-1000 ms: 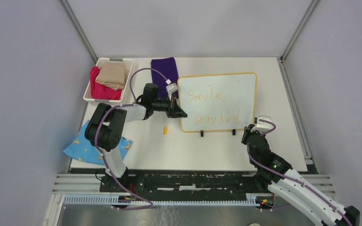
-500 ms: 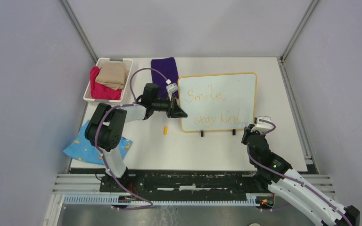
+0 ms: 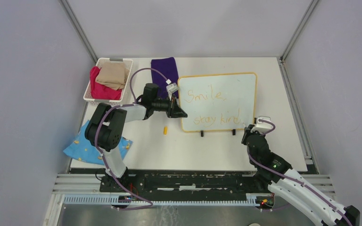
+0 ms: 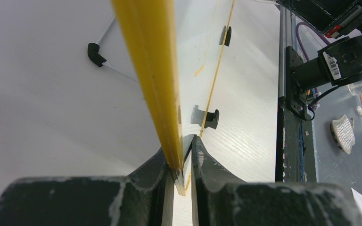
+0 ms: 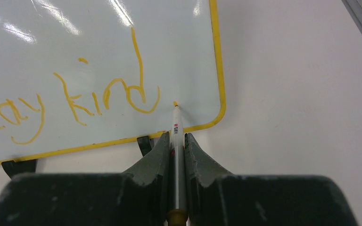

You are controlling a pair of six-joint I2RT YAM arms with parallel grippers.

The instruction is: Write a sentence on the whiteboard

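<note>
Right wrist: right gripper [image 5: 178,141] clamps marker [image 5: 176,125], tip beside sentence [image 5: 94,101] end; left gripper [image 4: 183,153] pinches whiteboard [image 4: 143,47] frame.

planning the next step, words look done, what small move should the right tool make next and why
Probably lift the marker straight off the whiteboard: the sentence ends in a finished "kind", and the tip sits just past the d.

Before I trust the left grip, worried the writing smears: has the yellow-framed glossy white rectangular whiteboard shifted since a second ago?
No. The whiteboard stays put: corner beside the purple cloth, black feet on the same spots.
</note>
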